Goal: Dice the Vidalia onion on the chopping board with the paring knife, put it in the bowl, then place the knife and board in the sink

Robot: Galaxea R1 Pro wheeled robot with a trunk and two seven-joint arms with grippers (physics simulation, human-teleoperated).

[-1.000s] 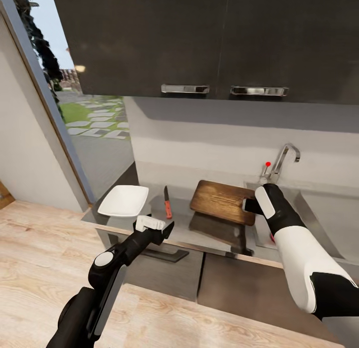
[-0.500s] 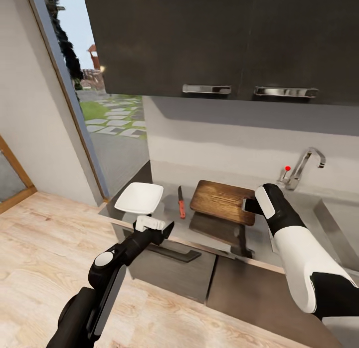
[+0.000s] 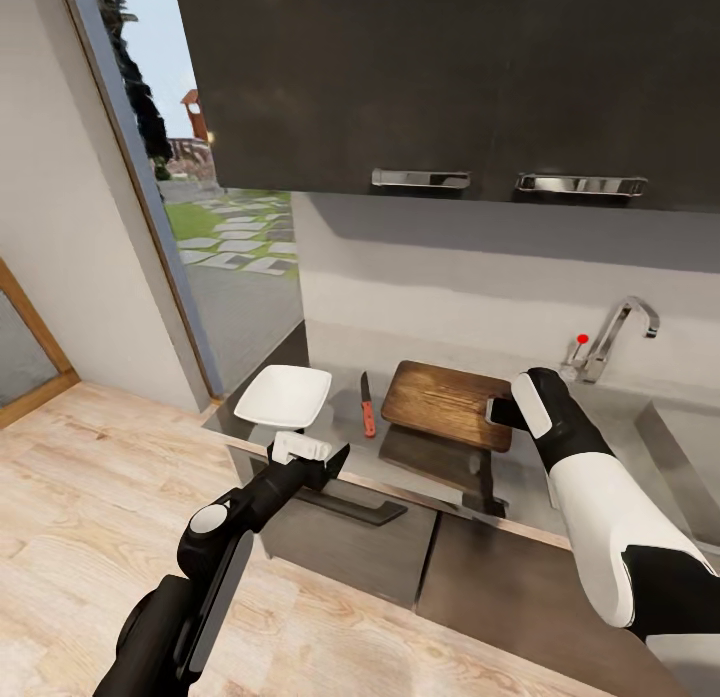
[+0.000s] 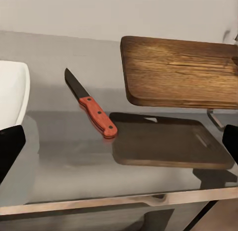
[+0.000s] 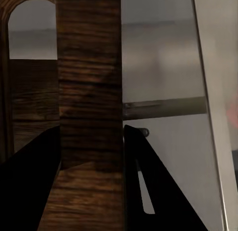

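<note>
Right pincer (image 5: 91,141) clamped on chopping board (image 3: 447,404), lifted off countertop (image 3: 440,477); left pincer (image 3: 310,455) apart near paring knife (image 4: 91,112).

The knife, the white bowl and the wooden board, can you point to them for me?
paring knife (image 4: 98,117), left wrist view, on its red-orange handle.
bowl (image 3: 283,396), head view, on its white inside.
chopping board (image 3: 440,402), head view, on its wood-grain top face.
</note>
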